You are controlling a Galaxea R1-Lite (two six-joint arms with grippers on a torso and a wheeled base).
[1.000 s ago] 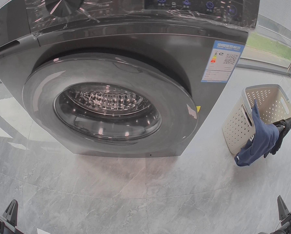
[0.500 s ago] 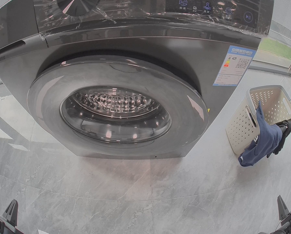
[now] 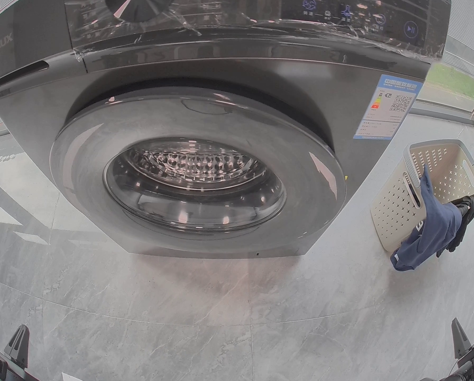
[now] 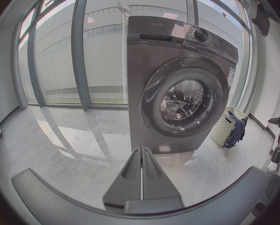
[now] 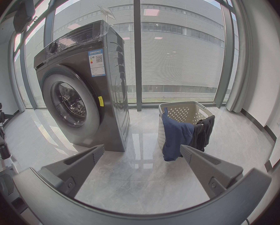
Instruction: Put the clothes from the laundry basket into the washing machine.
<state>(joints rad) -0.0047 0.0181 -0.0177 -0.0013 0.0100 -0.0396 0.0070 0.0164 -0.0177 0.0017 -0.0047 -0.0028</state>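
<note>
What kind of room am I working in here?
Probably a demo or test room, not a home laundry: a lone washing machine stands on polished floor tiles before tall windows, laundry basket beside it.

The washing machine (image 3: 300, 80) is dark grey with a gloss finish. Its label (image 3: 387, 107) is white with a blue header. The laundry basket (image 3: 393, 212) is cream, perforated in dot and cross patterns. One blue garment (image 3: 432, 228), one black garment (image 3: 472, 205). The floor (image 3: 194, 302) is pale grey with marble veining.

Bare demo room: window wall (image 5: 183, 53), tiled floor (image 3: 141, 302), film-wrapped washing machine (image 3: 311, 96).
</note>
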